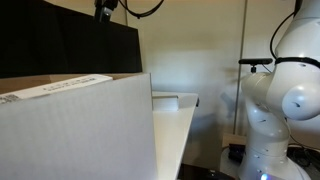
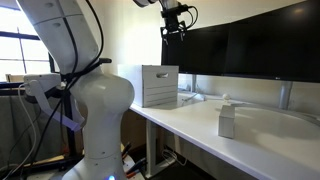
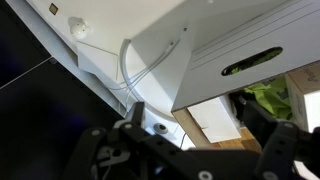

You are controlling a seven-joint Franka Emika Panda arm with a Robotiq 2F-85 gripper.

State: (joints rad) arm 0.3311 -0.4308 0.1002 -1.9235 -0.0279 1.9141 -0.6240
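high up, the pincer (image 2: 175, 30) hangs open above the white box (image 2: 160, 85); monitors (image 2: 250, 50) stand behind

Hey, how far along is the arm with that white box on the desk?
Nothing looks done yet: the white box stands on the desk untouched. In hand: the gripper hangs high above it by the monitors, fingers open and empty. Left: any descent, contact or grasp, apparently all of it.

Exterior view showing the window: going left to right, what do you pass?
window → robot arm → white box → small carton → monitor stand
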